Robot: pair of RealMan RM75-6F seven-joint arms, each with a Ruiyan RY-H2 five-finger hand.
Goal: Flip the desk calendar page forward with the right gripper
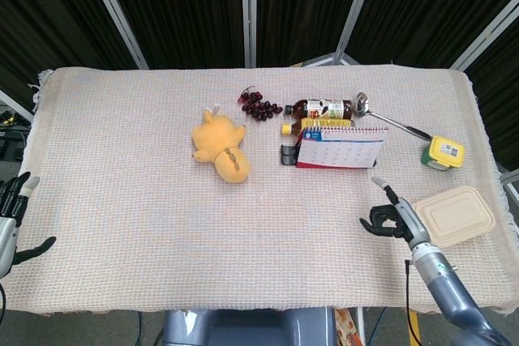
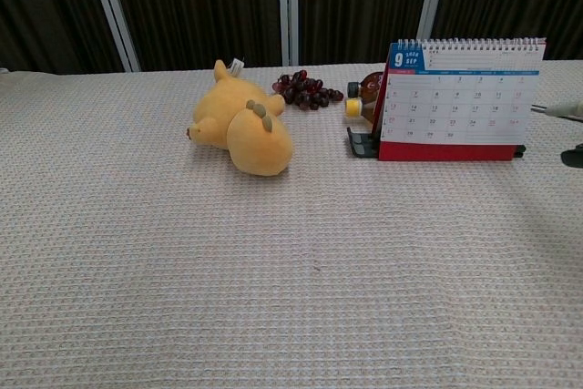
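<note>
Desk calendar (image 1: 339, 150) shows its September page unturned, so we judge the flip not yet begun. Our right hand (image 1: 395, 218) hovers near it, apart, fingers spread and empty.

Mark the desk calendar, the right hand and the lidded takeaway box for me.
desk calendar (image 2: 460, 97): chest view, middle of the September date grid.
right hand (image 1: 395, 218): head view, the dark palm below the raised finger.
takeaway box (image 1: 454, 215): head view, centre of the beige lid.
</note>
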